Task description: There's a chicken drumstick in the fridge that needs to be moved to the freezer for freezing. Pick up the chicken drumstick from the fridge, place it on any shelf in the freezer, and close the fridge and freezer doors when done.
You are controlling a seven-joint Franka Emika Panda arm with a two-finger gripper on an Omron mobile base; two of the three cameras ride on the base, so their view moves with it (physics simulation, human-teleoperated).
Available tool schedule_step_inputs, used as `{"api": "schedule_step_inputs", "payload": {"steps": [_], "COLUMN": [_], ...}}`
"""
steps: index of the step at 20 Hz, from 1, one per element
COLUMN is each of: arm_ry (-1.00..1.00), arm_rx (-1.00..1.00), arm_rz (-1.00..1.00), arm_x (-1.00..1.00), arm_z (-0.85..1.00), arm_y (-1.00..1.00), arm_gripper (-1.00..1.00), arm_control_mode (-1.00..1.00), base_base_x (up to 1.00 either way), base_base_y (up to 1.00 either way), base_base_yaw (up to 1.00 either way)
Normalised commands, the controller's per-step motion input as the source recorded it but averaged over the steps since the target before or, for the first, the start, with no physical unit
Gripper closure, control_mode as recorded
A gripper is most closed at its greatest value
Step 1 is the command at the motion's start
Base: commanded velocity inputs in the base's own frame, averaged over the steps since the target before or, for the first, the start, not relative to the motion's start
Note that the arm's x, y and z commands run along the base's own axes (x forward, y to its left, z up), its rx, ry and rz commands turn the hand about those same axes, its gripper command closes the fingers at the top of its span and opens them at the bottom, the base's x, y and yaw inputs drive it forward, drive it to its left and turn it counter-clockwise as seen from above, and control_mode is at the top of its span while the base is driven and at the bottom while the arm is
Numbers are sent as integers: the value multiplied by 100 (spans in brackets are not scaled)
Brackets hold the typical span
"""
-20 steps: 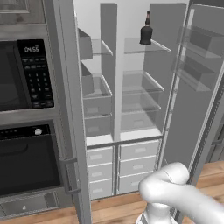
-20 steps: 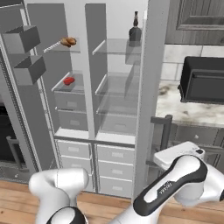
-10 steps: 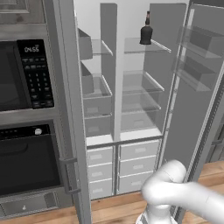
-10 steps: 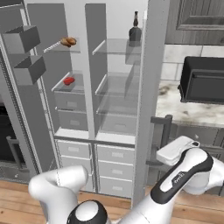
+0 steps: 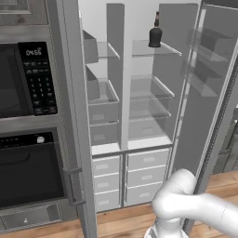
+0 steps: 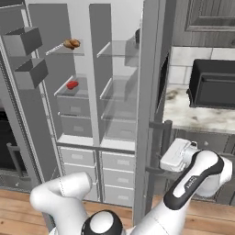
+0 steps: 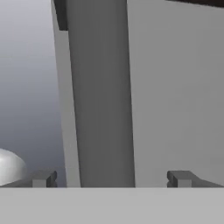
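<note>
The chicken drumstick (image 6: 71,44) lies on the top glass shelf of the freezer (image 6: 69,105), the narrower left compartment. To its right is the fridge (image 5: 151,97), the wider compartment. Both the fridge and freezer doors stand open: the freezer door (image 5: 69,116) at the left, the fridge door (image 6: 153,92) at the right. My gripper (image 7: 112,178) is open, low against the outer side of the fridge door. A vertical grey bar (image 7: 100,96) of that door stands between its fingertips. The white hand (image 6: 176,153) sits beside the door's handle bar (image 6: 165,133).
A dark bottle (image 5: 155,33) stands on the fridge's top shelf. A small red item (image 6: 72,85) lies on a lower freezer shelf. A microwave (image 5: 23,79) and oven (image 5: 28,172) are left of the unit. A counter (image 6: 193,114) with a black appliance (image 6: 213,82) is at the right.
My hand has moved left, closer to the fridge door's outer side. In the right base view the door's edge now covers most of the bottle.
</note>
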Motion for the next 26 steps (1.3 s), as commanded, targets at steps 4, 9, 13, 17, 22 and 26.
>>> {"api": "schedule_step_inputs", "payload": {"steps": [4, 9, 13, 17, 22, 26], "arm_ry": [-1, 0, 3, 14, 2, 0], "arm_rx": [0, 0, 0, 5, 0, -5], "arm_rz": [0, 0, 0, 0, -20, -29], "arm_x": [0, 0, 23, 30, 38, 44], "arm_z": [0, 0, 0, 0, 0, 0], "arm_y": [100, 100, 100, 100, 94, 75], "arm_gripper": [-100, -100, -100, -100, -100, -100], "arm_control_mode": [-100, -100, -100, -100, -100, -100], "base_base_x": [0, 0, 0, 0, 0, 0], "base_base_y": [0, 0, 0, 0, 0, 0], "base_base_yaw": [0, 0, 0, 0, 0, 0]}}
